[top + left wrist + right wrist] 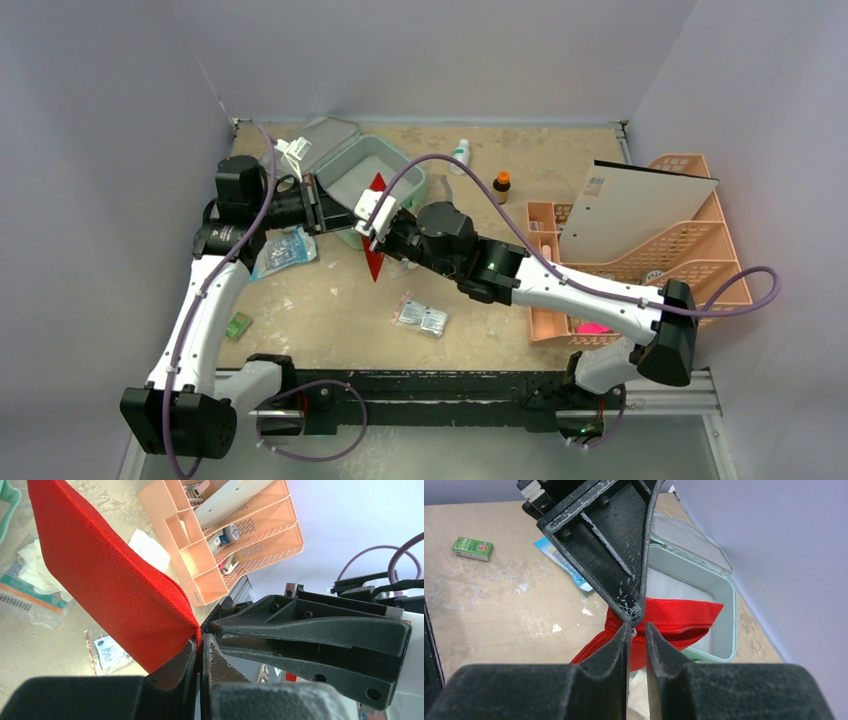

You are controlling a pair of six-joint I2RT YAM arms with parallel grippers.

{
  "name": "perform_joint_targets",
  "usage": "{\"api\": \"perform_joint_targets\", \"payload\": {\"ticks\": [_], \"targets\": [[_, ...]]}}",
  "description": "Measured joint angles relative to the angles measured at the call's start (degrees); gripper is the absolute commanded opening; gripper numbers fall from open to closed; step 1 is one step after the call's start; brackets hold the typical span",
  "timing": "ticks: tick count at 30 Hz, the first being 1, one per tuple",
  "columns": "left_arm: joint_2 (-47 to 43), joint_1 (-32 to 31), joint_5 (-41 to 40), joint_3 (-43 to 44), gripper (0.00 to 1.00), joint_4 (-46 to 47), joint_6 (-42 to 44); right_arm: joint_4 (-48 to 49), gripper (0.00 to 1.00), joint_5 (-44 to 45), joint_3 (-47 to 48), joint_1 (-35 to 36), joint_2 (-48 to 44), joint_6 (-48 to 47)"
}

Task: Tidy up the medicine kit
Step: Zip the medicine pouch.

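Medicine kit point(370, 160) open at 11 o'clock, pouch worked just beside it

The mint-green case is seen on the tabletop point(330, 300) toward 11 o'clock in the overhead view, its lid point(322, 138) thrown back and its pale inside apparently bare. At its 6 o'clock edge a red pouch point(110, 580) is held up on edge, clear of the tabletop. One corner of it is clenched by the left gripper point(200, 647), the fabric being pressed flat between the fingers. The right gripper point(637, 632) is set against that same corner from 3 o'clock, at the end of the zip point(679, 626). Its jaws are drawn almost together with only a slit between them, and whether the zip pull is pinched there cannot be told.

The step in hand is judged to be the handling of the pouch (either its opening along the zip or its passing toward the case). A firm anchor by one gripper would be called for next while the other draws along the zip line. Otherwise, the pouch would have to be lifted over the rim and lowered inside without the wall being caught.

The pouch's printed face is shown in no view, and the zip pull is masked by fingertips. A blue sachet point(285, 250), a clear sachet point(420, 317), a small green box point(238, 325) at 8 o'clock and two bottles point(501, 183) near 12 o'clock are too small to be read. The peach rack point(690, 250) at 3 o'clock is partly covered by a white board point(640, 205).
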Motion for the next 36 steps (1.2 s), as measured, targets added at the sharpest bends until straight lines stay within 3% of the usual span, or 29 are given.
{"api": "perform_joint_targets", "payload": {"ticks": [4, 16, 24, 30, 33, 36], "targets": [[0.22, 0.02, -0.28, 0.00, 0.00, -0.48, 0.76, -0.24, 0.27, 0.35, 0.00, 0.11, 0.66, 0.42], [0.52, 0.00, 2.16, 0.15, 0.00, -2.49, 4.07, -7.39, 0.31, -5.84, 0.07, -0.07, 1.31, 5.75], [0.31, 0.00, 4.24, 0.24, 0.00, -2.64, 6.16, -8.72, 0.25, -6.73, 0.07, -0.07, 2.16, 6.60], [-0.28, 0.00, 4.74, 0.39, 0.00, -3.10, 7.41, -6.99, 0.29, -6.32, 0.07, -0.07, 2.16, 7.28], [-0.28, 0.00, 4.70, 0.50, 0.00, -3.28, 7.82, -5.84, 0.23, -5.57, 0.00, -0.07, 2.16, 7.45], [-0.28, 0.00, 4.68, 0.74, 0.00, -3.54, 7.96, -4.74, 0.07, -4.74, -0.39, -0.07, 2.12, 7.52]]}}
